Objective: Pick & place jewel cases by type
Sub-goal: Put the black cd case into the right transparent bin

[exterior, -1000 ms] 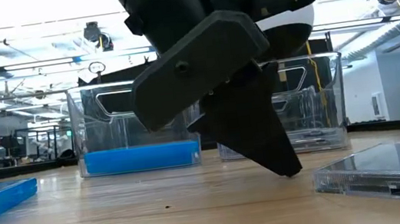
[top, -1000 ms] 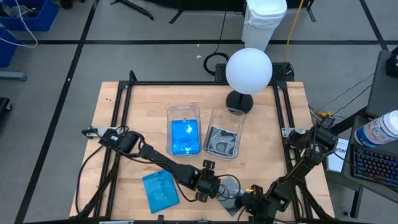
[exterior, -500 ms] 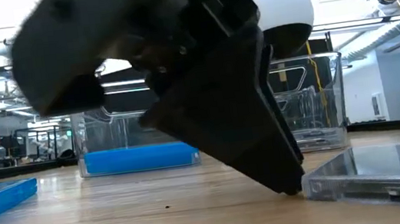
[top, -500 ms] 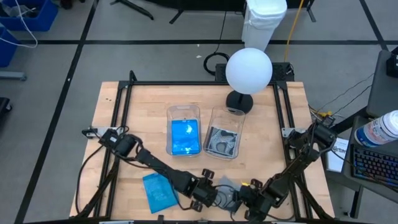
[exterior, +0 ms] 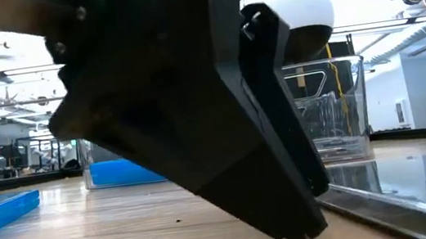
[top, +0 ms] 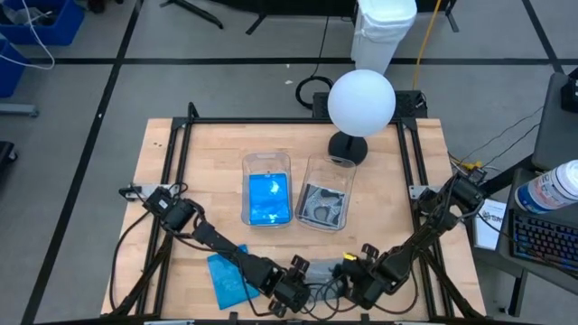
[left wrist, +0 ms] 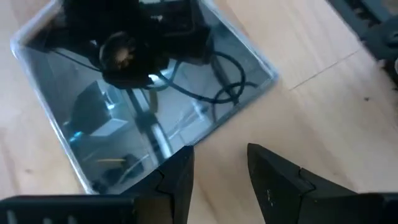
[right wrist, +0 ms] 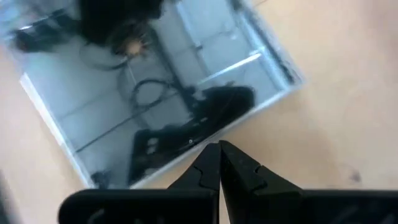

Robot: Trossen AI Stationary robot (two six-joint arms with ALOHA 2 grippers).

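A clear jewel case (top: 323,268) lies flat on the table near its near edge, between my two grippers. It also shows in the low view (exterior: 403,185). My left gripper (top: 291,287) is open at the case's left side, its tips down at the table (exterior: 304,219). My right gripper (top: 354,275) is shut at the case's right side. A blue jewel case (top: 230,275) lies flat to the left. Farther back stand a tub with blue cases (top: 268,194) and a tub with grey cases (top: 323,206). My left gripper (left wrist: 217,152) is open, slanting down from the left, and the tip of one finger (left wrist: 181,163) meets the clear case's edge (left wrist: 177,148). Bare wood shows between the fingers. My right gripper (right wrist: 219,146) is shut, its tips set against the case's opposite edge (right wrist: 208,138), slanting down from the right. The case lies flat.
A white ball lamp on a black foot (top: 361,104) stands behind the tubs. A black metal frame (top: 172,162) runs round the table. Bare wood (top: 208,153) lies at the far left. Cables and a keyboard (top: 542,235) sit off the right edge.
My left gripper has moved toward the near edge, filling more of the low view. My right gripper has shifted slightly toward the far side. The clear case has turned squarer to the table's edge, between the two grippers.
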